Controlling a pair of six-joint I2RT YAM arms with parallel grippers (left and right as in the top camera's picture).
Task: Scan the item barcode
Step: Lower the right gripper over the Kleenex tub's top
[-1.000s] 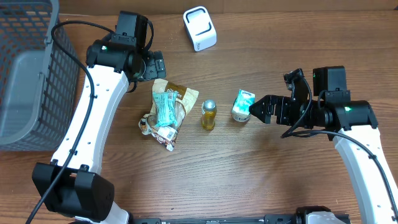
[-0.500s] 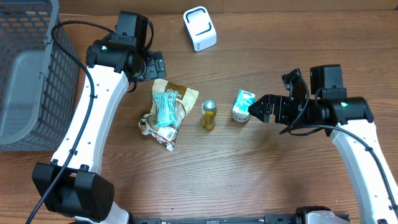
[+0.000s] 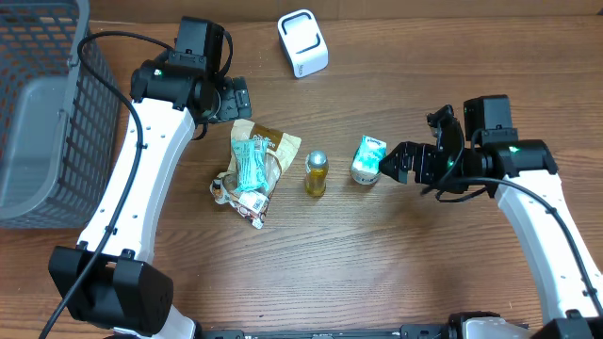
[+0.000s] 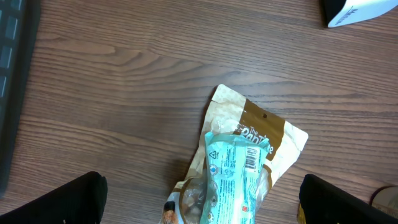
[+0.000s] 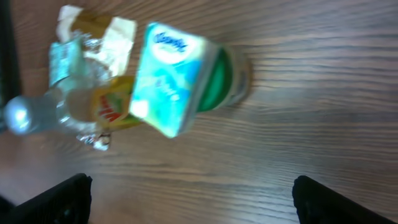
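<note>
- Carton (image 3: 368, 159) rests on a round tub just beside the bottle (image 3: 316, 173), ahead of the right gripper (image 5: 189, 186), whose jaws gape wide and empty.
- Left gripper (image 4: 200, 186) hangs equally wide over the packets (image 4: 239, 165).
- Risks: a finger nudge could roll the carton into the bottle, an off-centre squeeze could crush it, and the barcode may end up turned away from the scanner (image 3: 302, 43).

A: Where is passage open?
B: Across the near tabletop (image 3: 377, 273), and between carton (image 3: 368, 158) and scanner (image 3: 302, 43).
A: Obstructions?
B: Bottle (image 3: 316, 173) just left of the carton; packets (image 3: 252, 169) beyond; basket (image 3: 38, 113) far left.
</note>
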